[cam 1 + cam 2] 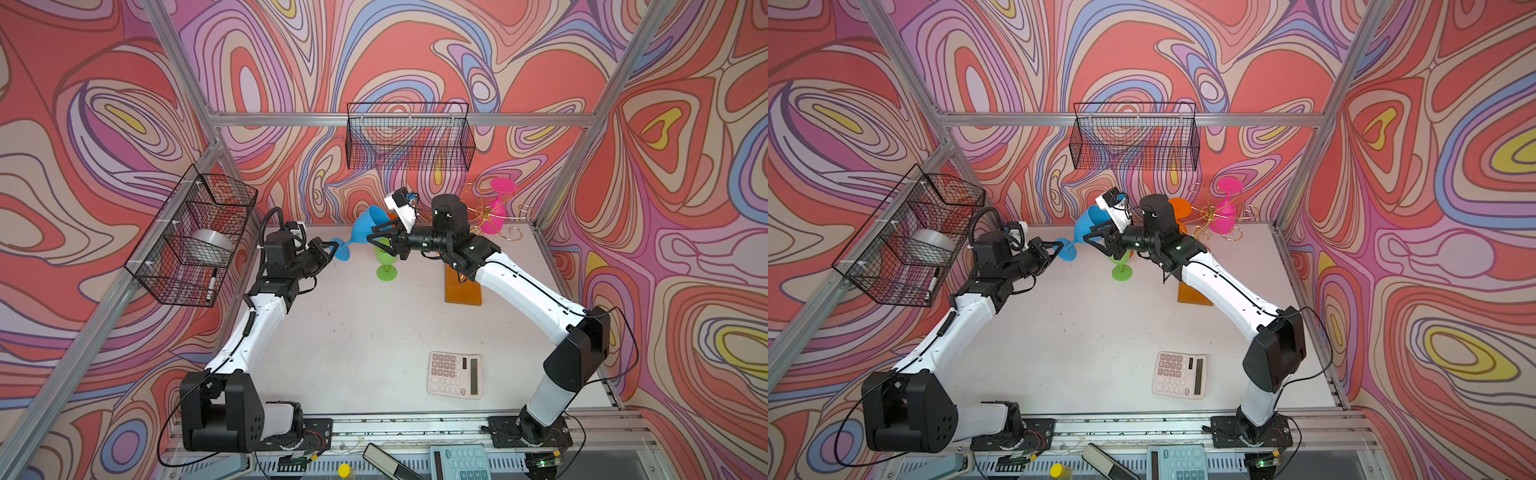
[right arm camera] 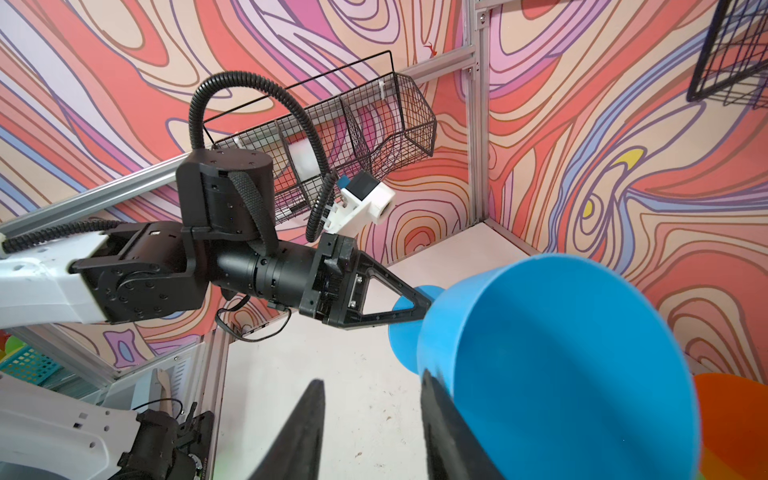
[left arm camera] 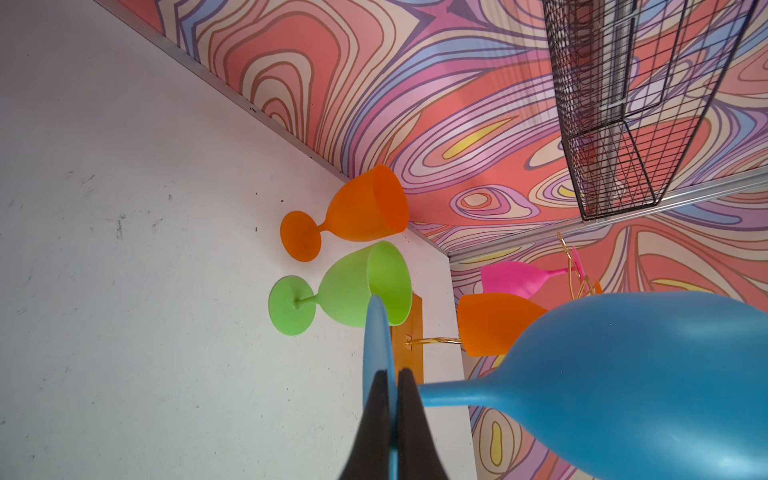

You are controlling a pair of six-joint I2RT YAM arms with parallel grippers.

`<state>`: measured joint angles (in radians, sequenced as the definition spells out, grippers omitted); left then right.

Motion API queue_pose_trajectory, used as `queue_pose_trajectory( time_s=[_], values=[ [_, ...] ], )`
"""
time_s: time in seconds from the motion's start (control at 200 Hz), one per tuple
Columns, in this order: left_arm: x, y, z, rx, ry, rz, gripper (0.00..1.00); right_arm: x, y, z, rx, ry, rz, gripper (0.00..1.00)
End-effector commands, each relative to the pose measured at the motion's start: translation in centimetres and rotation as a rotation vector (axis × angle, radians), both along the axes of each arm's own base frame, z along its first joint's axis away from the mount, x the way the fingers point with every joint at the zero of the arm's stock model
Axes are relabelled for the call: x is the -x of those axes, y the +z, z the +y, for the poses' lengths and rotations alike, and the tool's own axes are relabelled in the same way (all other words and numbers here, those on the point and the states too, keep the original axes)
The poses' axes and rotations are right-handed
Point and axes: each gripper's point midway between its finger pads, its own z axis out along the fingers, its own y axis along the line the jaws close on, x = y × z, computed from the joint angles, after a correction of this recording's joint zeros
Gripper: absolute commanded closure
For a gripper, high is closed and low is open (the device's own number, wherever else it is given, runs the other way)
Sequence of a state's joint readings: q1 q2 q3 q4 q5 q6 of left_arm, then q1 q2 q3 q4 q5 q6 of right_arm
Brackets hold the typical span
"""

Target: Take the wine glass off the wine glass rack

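Observation:
A blue wine glass point(image 1: 371, 221) point(image 1: 1096, 224) point(image 3: 644, 374) point(image 2: 561, 374) hangs tilted over the back of the table, well left of the rack. My left gripper point(image 1: 334, 248) point(image 1: 1059, 248) point(image 3: 392, 374) point(image 2: 424, 305) is shut on its foot disc. My right gripper point(image 1: 374, 235) point(image 1: 1090, 235) point(image 2: 372, 379) stands open beside the bowl, one finger along the rim, nothing between the fingers. The gold wire wine glass rack point(image 1: 484, 214) point(image 1: 1210, 214) point(image 3: 577, 270) stands at the back right. A pink glass point(image 1: 498, 208) point(image 1: 1225, 208) point(image 3: 519, 278) and an orange glass point(image 1: 1179, 208) point(image 3: 494, 320) hang on it upside down.
A green glass point(image 1: 386, 266) point(image 1: 1121, 268) point(image 3: 353, 286) stands under my right gripper, another orange glass point(image 3: 365, 208) behind it. Black mesh baskets hang on the back wall point(image 1: 409, 137) and the left wall point(image 1: 195, 237). A calculator point(image 1: 455, 374) lies front right.

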<state>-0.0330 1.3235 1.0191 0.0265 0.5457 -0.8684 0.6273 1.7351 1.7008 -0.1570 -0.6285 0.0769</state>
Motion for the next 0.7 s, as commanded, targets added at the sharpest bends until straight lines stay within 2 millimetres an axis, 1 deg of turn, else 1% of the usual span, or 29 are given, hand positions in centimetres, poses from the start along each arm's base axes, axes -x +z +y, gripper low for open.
queue_pose_trajectory(
  time_s=[0.0, 0.21, 0.29, 0.486, 0.691],
  values=[
    [0.2, 0.9, -0.3, 0.0, -0.011, -0.042, 1.0, 0.3, 2.3, -1.1, -0.023, -0.045, -0.078, 0.55],
    [0.2, 0.6, -0.3, 0.0, -0.012, -0.036, 1.0, 0.3, 3.0, -1.6, -0.034, -0.069, -0.11, 0.5],
    [0.2, 0.6, -0.3, -0.001, -0.012, -0.038, 1.0, 0.2, 2.9, -1.6, -0.034, -0.072, -0.112, 0.49],
    [0.2, 0.8, -0.4, 0.008, -0.016, -0.043, 1.0, -0.4, 1.6, -1.1, -0.014, -0.07, -0.084, 0.49],
    [0.2, 1.4, -0.6, 0.017, -0.026, -0.056, 1.0, -1.1, 0.9, -0.5, -0.007, -0.062, -0.074, 0.51]
  ],
)
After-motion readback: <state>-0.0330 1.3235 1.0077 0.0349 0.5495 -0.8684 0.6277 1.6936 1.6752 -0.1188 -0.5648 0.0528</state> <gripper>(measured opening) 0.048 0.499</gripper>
